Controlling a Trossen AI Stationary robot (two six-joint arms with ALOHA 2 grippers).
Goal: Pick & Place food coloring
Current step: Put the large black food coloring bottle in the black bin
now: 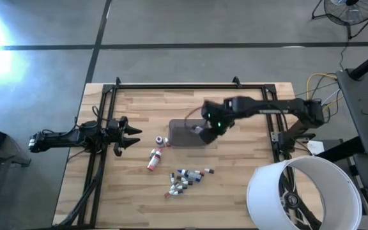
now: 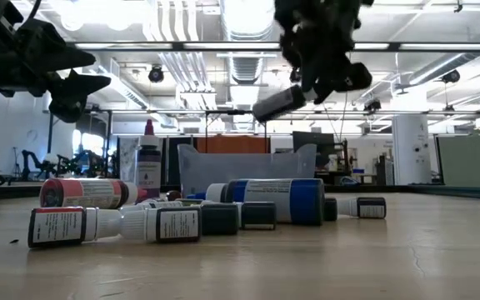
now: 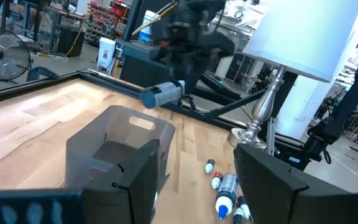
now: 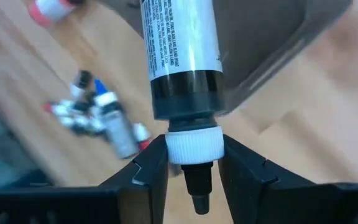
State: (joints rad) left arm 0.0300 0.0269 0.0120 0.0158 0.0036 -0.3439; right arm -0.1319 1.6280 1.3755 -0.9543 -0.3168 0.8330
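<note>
The right gripper (image 4: 193, 163) is clamped on the white cap of a pale food-coloring bottle with a dark band (image 4: 180, 56), its two dark fingers (image 4: 146, 168) pressing either side of the cap. In the high view this gripper (image 1: 204, 132) hangs over the small grey rectangular plastic tray (image 1: 183, 133) near the middle of the wooden surface (image 1: 235, 185), and the low view shows the held bottle (image 2: 278, 102) well above the tray, tilted. The remaining small bottles (image 1: 185, 179) lie scattered toward the near edge, probably all outside the tray. The left gripper (image 1: 128, 137) waits open by the left edge.
</note>
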